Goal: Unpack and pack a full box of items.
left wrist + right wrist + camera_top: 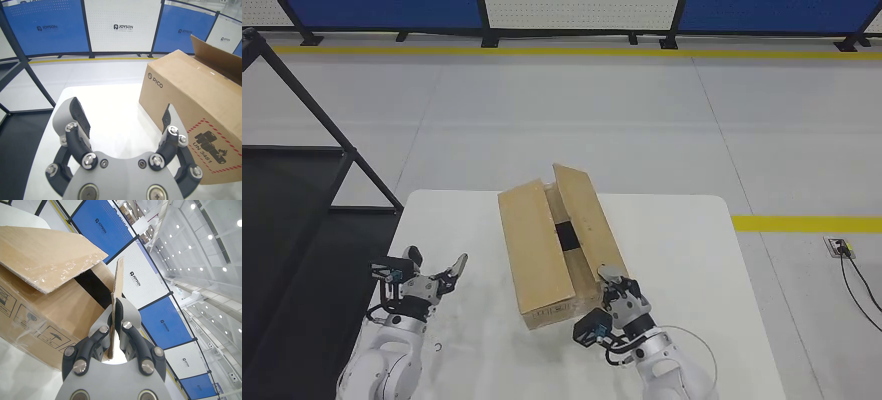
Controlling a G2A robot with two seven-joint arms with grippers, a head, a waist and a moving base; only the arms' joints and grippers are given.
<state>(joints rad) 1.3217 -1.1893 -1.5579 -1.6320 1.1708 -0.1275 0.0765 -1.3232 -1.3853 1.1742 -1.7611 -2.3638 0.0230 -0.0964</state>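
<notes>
A brown cardboard box (538, 250) lies in the middle of the white table (692, 260). One long top flap lies nearly flat. The other flap (587, 218) is lifted, with a dark gap (567, 237) between the two. My right gripper (610, 288) is at the box's near end, shut on the edge of the lifted flap (117, 283), which stands thin between its fingers (119, 311). My left gripper (434, 275) rests open over bare table beside the box, holding nothing. In the left wrist view, the box's printed side (181, 98) is close to one open finger (167, 115).
A black metal frame (317, 130) stands off the table's left side by the left arm. Blue and white partition panels (582, 12) line the back of the room. Bare table surface lies on both sides of the box.
</notes>
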